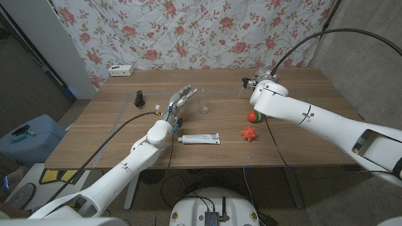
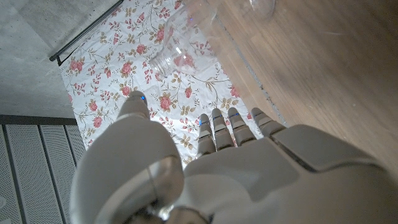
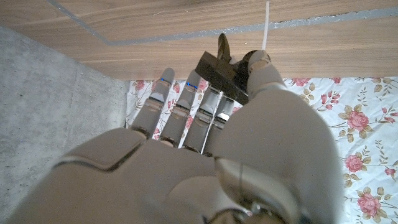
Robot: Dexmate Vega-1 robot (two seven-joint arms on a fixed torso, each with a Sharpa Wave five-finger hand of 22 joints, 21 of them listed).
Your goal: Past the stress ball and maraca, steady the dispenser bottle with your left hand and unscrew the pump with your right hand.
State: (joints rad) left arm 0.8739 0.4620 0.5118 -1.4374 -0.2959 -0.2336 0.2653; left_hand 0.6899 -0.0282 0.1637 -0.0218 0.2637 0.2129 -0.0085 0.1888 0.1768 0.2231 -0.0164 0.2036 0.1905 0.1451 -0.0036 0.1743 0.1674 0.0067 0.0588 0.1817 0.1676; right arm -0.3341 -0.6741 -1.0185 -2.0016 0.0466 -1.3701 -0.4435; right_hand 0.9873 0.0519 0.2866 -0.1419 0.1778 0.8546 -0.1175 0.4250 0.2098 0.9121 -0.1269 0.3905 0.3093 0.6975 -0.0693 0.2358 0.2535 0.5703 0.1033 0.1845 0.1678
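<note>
The clear dispenser bottle [image 1: 204, 102] stands mid-table with no pump on its neck. In the left wrist view the bottle [image 2: 177, 53] sits just beyond my fingertips, untouched. My left hand [image 1: 180, 100] hovers beside it on its left, fingers apart and holding nothing. My right hand [image 1: 254, 83] is raised at the far right of the table; in the right wrist view it pinches the black pump [image 3: 219, 70] between thumb and fingers. The striped maraca [image 1: 254, 115] lies under my right forearm, the orange spiky stress ball [image 1: 250, 133] just in front of it.
A white tube [image 1: 199, 139] lies near the front edge, by my left forearm. A small black object [image 1: 140, 97] sits at the left, and a white power strip [image 1: 121, 70] at the far left edge. A floral curtain hangs behind the table.
</note>
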